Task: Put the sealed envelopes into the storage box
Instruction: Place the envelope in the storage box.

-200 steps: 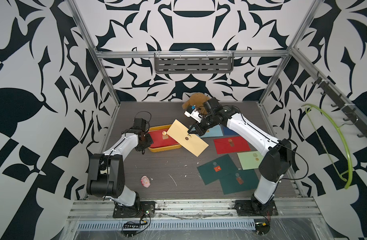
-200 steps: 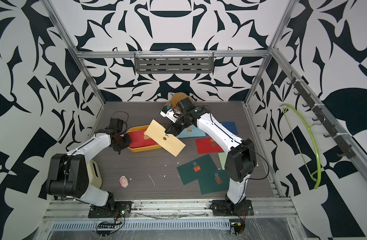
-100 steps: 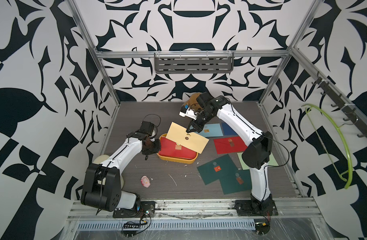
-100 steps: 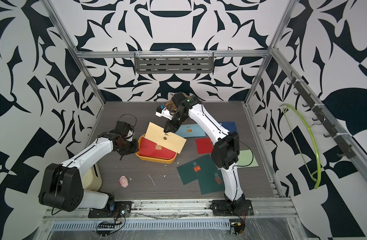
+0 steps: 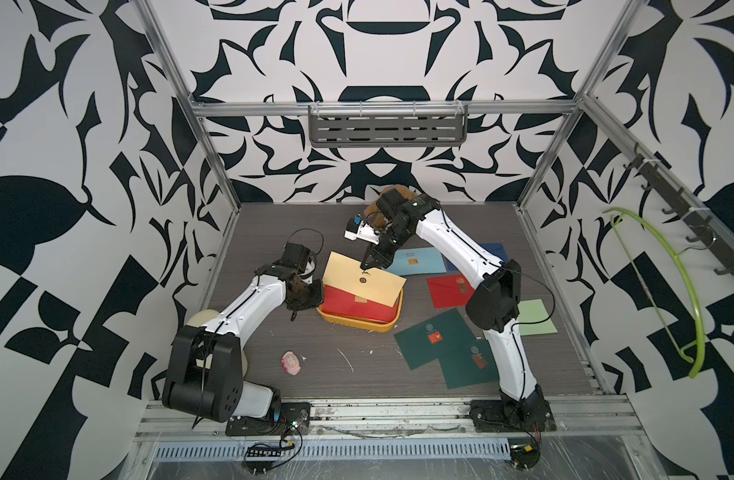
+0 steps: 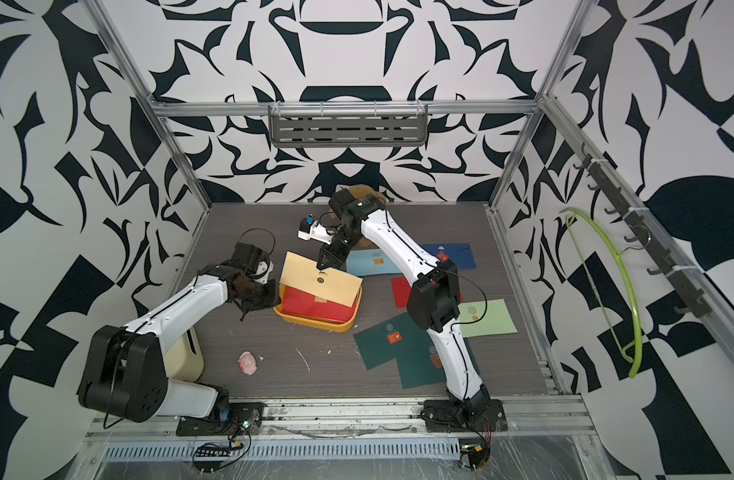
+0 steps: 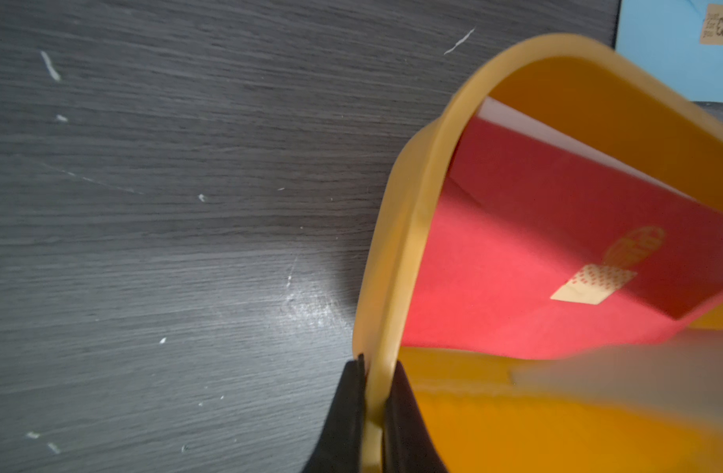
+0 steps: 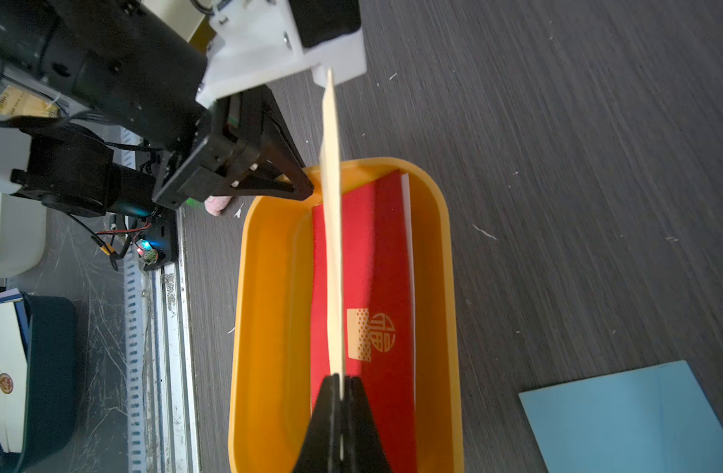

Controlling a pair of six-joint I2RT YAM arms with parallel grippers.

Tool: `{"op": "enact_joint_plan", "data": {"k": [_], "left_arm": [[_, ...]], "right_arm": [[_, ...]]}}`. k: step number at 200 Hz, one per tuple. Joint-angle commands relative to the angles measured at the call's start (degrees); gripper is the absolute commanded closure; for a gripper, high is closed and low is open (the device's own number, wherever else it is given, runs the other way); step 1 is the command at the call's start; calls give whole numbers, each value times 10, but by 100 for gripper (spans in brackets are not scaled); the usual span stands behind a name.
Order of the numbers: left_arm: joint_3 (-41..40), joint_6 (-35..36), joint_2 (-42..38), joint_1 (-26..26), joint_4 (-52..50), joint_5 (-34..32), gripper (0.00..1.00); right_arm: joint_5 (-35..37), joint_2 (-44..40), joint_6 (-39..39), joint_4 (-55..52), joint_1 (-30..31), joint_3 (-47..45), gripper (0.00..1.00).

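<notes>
The yellow storage box (image 5: pixel 357 325) sits mid-table with a red envelope (image 5: pixel 348 305) inside. My left gripper (image 7: pixel 378 368) is shut on the box's left rim (image 7: pixel 396 254); in both top views it (image 5: pixel 316 298) stands at that end. My right gripper (image 8: pixel 341 381) is shut on a yellow envelope (image 5: pixel 357 277), held tilted over the box's far side and seen edge-on (image 8: pixel 333 204) in the right wrist view. A light blue (image 5: pixel 419 262), a red (image 5: pixel 448 289), a navy (image 5: pixel 494 251), a pale green (image 5: pixel 535 318) and two dark green envelopes (image 5: pixel 431 338) lie on the table to the right.
A cream rounded box (image 5: pixel 201 320) stands behind my left arm. A small pink object (image 5: pixel 291 362) lies near the front. A brown object (image 5: pixel 398 193) sits at the back wall. A green hanger (image 5: pixel 689 291) hangs on the right wall.
My left gripper has dragged the storage box right and toward the front. My right gripper has brought the yellow envelope over the box.
</notes>
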Motion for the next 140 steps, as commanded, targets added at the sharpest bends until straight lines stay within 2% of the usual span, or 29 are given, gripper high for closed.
{"op": "enact_joint_plan", "data": {"k": [1, 63, 116, 140], "left_arm": [[-3, 3, -6, -2, -7, 0, 100], [0, -1, -22, -2, 0, 1, 100], [-5, -6, -38, -2, 3, 5, 100], [-7, -11, -36, -2, 5, -2, 100]], "right_arm": [[-22, -15, -30, -14, 1, 16, 100], [-15, 14, -51, -29, 22, -40, 100], [-1, 58, -44, -26, 45, -29, 100], [24, 41, -13, 15, 46, -40, 85]]}}
